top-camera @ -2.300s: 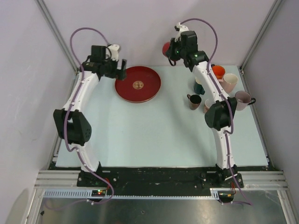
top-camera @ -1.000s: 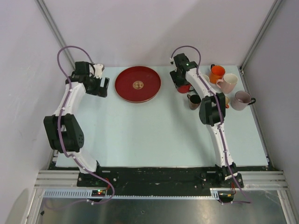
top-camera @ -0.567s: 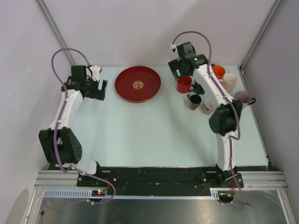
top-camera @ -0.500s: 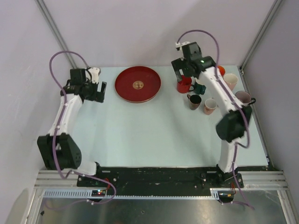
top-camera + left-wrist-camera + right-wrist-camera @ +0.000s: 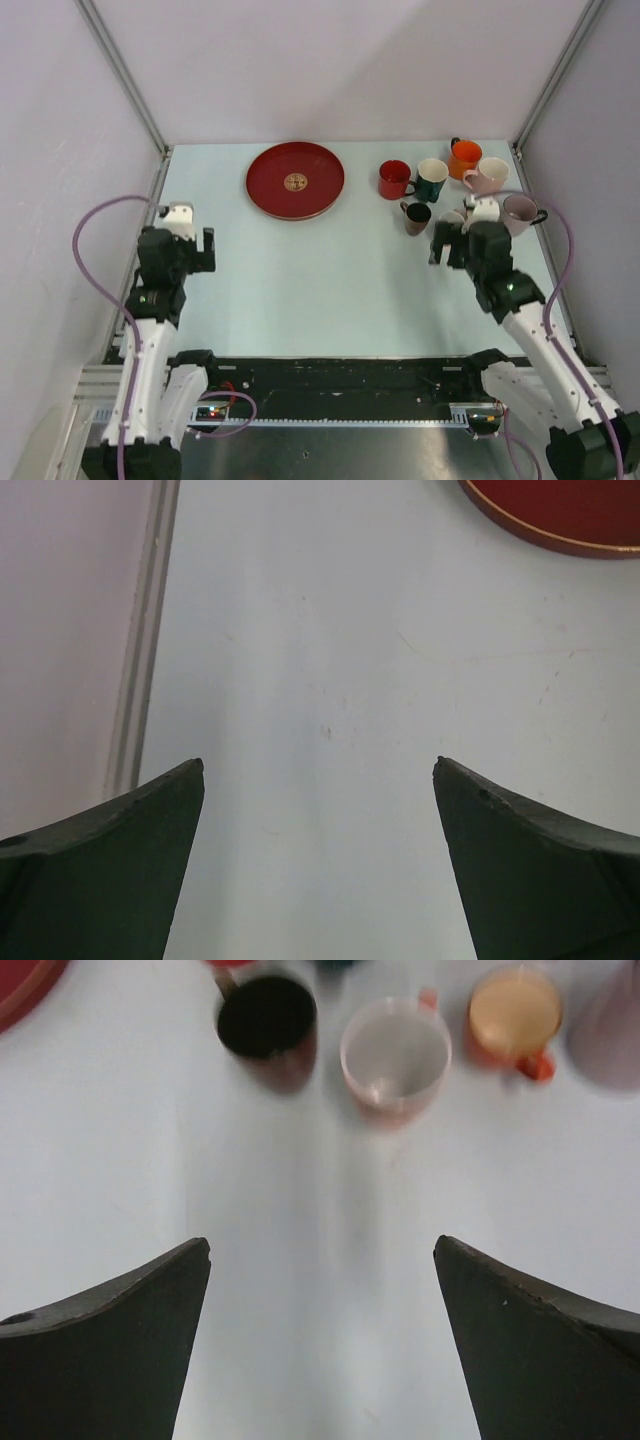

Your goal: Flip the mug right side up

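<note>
- Both arms are moving back, grippers raised over the middle of the counter (image 5: 330,280). The left fingers (image 5: 110,870) stand wide apart with only bare surface between them, and they hold nothing.
- The right fingers (image 5: 120,1340) are spread just as wide and are also empty. They hover over open counter short of the mugs and touch none of them.
- Just beyond the right fingers is the nearest row: a dark brown mug (image 5: 267,1022), a pink mug (image 5: 395,1060) and a small orange cup (image 5: 515,1010). The right wrist view looks straight into all three mouths, so each stands right side up.
- A mauve mug (image 5: 520,212) sits at the right end of that row. It is blurred in the wrist view, but from above its open mouth faces up.
- Farther back, a red mug (image 5: 395,179) and a teal mug (image 5: 432,180) stand side by side, with a pale pink mug (image 5: 488,175) to their right. All three are mouth up. The red mug is the one nearest the red plate (image 5: 295,180), but stands apart from it.
- Farthest of all, near the back edge, an orange mug (image 5: 466,158) is also upright.
- No mug here lies on its side or shows its base, so the turning looks already done. How they stand does not show which mug the task meant, but it is somewhere in this cluster at the far right. With both arms drawing back and empty, I judge no step is left.
</note>
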Robot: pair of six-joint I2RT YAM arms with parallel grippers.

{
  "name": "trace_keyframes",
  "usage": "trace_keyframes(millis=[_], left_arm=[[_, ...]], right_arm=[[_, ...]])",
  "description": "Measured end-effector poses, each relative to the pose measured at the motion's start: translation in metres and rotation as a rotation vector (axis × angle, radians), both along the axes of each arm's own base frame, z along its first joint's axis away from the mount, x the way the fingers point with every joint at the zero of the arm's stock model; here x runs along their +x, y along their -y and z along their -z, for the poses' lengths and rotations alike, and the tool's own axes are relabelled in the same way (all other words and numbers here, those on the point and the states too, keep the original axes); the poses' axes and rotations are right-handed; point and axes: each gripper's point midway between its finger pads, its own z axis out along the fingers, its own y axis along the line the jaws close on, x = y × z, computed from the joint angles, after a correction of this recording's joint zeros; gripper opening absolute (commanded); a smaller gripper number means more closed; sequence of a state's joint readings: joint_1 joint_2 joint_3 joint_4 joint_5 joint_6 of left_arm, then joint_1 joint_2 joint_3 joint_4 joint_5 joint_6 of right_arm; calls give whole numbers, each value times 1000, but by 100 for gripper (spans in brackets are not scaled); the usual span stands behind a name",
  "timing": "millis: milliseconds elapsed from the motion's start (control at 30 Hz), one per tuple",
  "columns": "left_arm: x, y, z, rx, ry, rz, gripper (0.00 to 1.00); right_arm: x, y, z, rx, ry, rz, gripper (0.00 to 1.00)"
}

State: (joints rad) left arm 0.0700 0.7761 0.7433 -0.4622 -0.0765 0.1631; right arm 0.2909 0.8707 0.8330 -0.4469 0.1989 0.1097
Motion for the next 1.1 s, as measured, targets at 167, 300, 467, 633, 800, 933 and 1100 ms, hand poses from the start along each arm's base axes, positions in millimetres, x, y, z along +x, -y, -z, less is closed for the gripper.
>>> trace_keyframes(millis=[167, 300, 467, 633, 800, 933, 1100], left_arm=[[-30, 4, 32, -31, 59, -18, 100], [-38, 5, 49, -63, 99, -38, 100], [-28, 1, 52, -122, 120, -93, 100], [-27, -1, 60, -142, 118, -110, 100], [-24, -1, 57, -157, 132, -115, 100], [-23, -1, 56, -165, 138, -120, 100], [-23, -1, 56, -166, 141, -119, 100]], right_arm=[[-40, 11, 74, 88, -14, 71, 99], [-46, 21, 79, 127, 139, 111, 99], [-46, 31, 74, 144, 261, 155, 99], [-46, 40, 79, 129, 280, 204, 100], [-46, 46, 79, 119, 283, 235, 99], [-46, 47, 81, 116, 273, 240, 100], [-46, 47, 82, 114, 271, 242, 99]])
